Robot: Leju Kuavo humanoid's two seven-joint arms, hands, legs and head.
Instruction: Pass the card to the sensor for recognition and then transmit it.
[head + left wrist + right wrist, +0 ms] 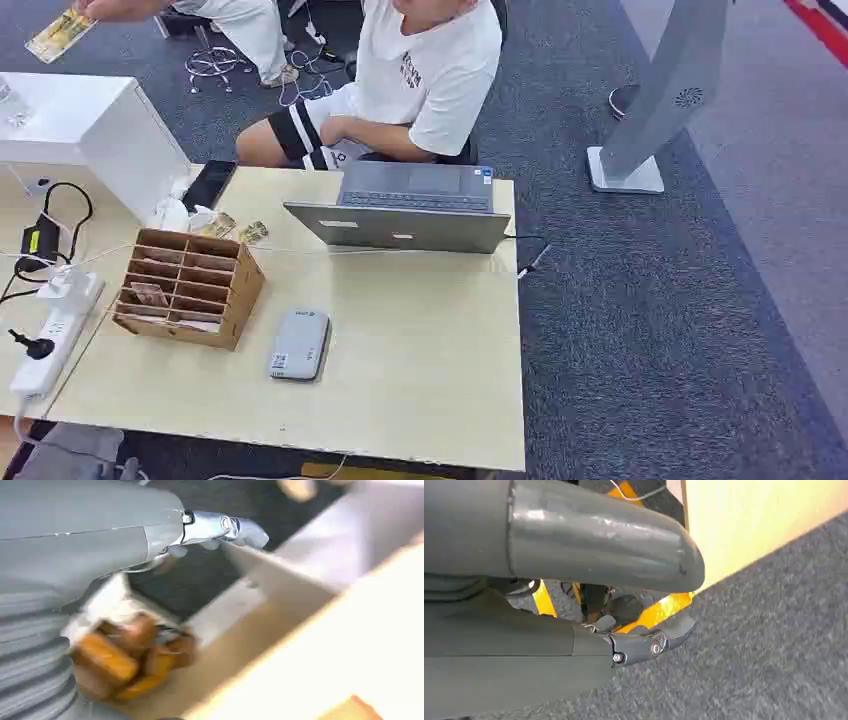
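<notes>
1. On the table, the sensor lies just right of the card rack.
2. The laptop stands behind both, at the far edge.
3. A power strip lies left of the rack.
4. A seated person is behind the laptop.

Office/lab space: grey carpet is covering the floor, a person is sitting behind a laptop at a wooden desk, power strip lying alongside.
</notes>
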